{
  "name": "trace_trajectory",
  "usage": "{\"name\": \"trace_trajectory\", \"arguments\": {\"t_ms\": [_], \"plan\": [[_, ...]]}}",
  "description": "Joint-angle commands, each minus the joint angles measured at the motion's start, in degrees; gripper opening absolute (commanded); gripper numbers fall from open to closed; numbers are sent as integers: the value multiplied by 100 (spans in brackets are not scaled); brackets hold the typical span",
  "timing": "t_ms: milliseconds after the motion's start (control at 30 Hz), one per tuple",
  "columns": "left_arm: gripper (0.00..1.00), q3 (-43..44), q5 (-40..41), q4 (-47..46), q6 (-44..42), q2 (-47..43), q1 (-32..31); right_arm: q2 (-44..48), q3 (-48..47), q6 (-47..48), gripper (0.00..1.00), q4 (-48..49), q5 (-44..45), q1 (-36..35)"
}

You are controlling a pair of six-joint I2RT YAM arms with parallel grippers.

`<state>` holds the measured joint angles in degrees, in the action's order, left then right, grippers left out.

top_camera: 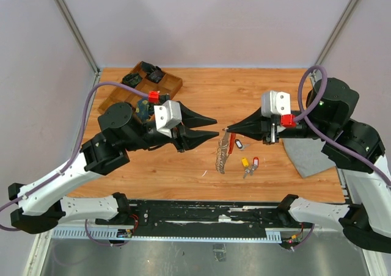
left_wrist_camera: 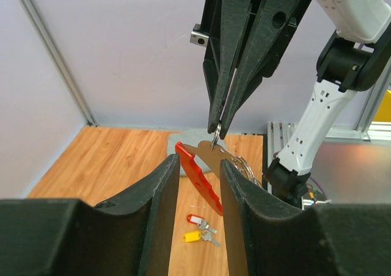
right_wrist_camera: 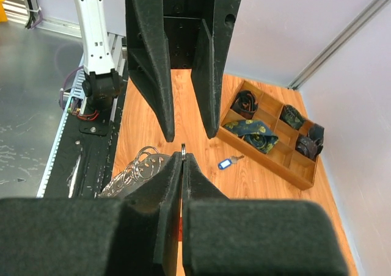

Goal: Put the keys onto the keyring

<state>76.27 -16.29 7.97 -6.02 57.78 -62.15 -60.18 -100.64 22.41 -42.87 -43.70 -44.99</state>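
Observation:
The keyring [top_camera: 223,154] is a glittery silver strap with several rings and a curved red plastic part [left_wrist_camera: 198,178]. My right gripper [top_camera: 227,129] is shut on a small ring at its top [right_wrist_camera: 183,146] and holds it hanging above the table. My left gripper [top_camera: 217,126] is open and empty, its tips facing the right gripper's tips, just apart. In the left wrist view the red part hangs between and beyond my open fingers [left_wrist_camera: 165,190]. A red key [top_camera: 255,162] and a yellow key [top_camera: 245,163] lie together on the table below the keyring, also in the left wrist view [left_wrist_camera: 194,220].
A blue-tagged key [top_camera: 239,145] lies on the table by the keyring, also in the right wrist view [right_wrist_camera: 226,163]. A wooden compartment tray [top_camera: 173,82] with dark items stands at the back left. A grey cloth [top_camera: 308,157] lies at the right.

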Motion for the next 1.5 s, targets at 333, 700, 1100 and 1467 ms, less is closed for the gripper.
{"name": "trace_trajectory", "arguments": {"t_ms": [333,700,1100,1467], "plan": [[34,356,162,227,-223,287,-100,-328,-596,272,1,-788,402,-186],[31,371,115,270,-245,405,-116,-371,-580,293,1,-829,633,-368],[29,294,65,278,-230,425,-139,-207,-390,194,1,-558,666,-429],[23,232,-166,74,-114,382,-145,-223,-285,119,1,-457,628,-440]]}}
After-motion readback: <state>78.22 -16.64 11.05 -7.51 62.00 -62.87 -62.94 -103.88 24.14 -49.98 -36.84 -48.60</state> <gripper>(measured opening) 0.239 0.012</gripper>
